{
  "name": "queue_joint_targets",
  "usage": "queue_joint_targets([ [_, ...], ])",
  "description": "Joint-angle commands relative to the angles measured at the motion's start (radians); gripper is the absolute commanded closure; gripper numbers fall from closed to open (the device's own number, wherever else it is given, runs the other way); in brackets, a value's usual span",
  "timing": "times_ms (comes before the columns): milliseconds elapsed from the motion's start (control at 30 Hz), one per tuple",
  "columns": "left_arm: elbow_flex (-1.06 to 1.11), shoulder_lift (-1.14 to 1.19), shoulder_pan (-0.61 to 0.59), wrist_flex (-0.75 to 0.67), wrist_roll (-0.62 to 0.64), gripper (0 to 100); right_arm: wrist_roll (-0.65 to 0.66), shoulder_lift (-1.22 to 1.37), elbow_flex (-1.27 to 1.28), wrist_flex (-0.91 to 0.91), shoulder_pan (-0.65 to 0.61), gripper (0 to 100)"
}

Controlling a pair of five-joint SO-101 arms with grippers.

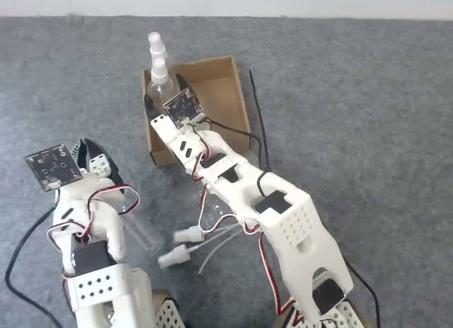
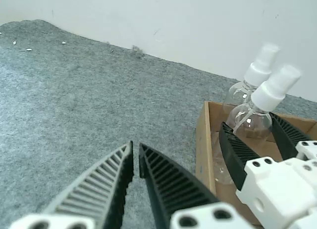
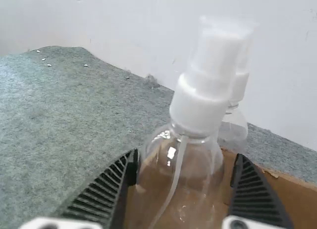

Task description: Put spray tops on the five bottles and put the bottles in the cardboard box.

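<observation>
In the brown cardboard box [image 1: 219, 94] the right gripper [image 3: 185, 157] is spread around an upright clear plastic bottle with white spray top [image 3: 173, 177]. Beside the box, the left gripper [image 2: 135, 147] is nearly pressed together, empty.

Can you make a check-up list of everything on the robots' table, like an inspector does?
Surface: grey mat, no spills seen.
Job's things: cardboard box open. Nearer bottle and farther bottle stand upright in its corner, spray tops on. Loose spray top and second loose spray top lie on the mat by the arms. What looks like a clear bottle lies beside them.
Clutter: nothing seen.
Grippers: left gripper shut, empty, over the mat. Right gripper at the nearer bottle; open, not gripping it.
Cables: black cable beside the box.
Surroundings: pale wall behind the mat.
</observation>
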Motion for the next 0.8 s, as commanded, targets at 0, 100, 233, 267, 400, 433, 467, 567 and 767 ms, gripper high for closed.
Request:
queue_joint_targets([
  [0,-0.021,-0.014,0.0,-0.034,-0.008,98,0.012,-0.024,-0.06,-0.015,0.007,74.6],
  [100,-0.021,-0.014,0.0,-0.034,-0.008,98,0.012,-0.035,-0.04,-0.015,0.005,74.6],
  [233,-0.021,-0.014,0.0,-0.034,-0.008,98,0.014,-0.051,-0.034,-0.015,0.01,74.6],
  [267,-0.021,-0.014,0.0,-0.034,-0.008,98,0.014,-0.061,-0.026,-0.015,0.012,74.6],
  [400,-0.021,-0.014,0.0,-0.034,-0.008,98,0.014,-0.104,0.023,-0.015,0.005,74.5],
  [433,-0.021,-0.014,0.0,-0.034,-0.008,98,0.014,-0.113,0.034,-0.015,0.004,74.5],
  [467,-0.021,-0.014,0.0,-0.034,-0.008,98,0.014,-0.12,0.041,-0.015,0.004,74.5],
  [567,-0.021,-0.014,0.0,-0.04,-0.008,98,0.014,-0.128,0.049,-0.015,0.001,74.5],
  [767,0.012,-0.012,-0.003,-0.109,-0.008,98,0.009,-0.137,0.049,0.051,-0.002,66.7],
])
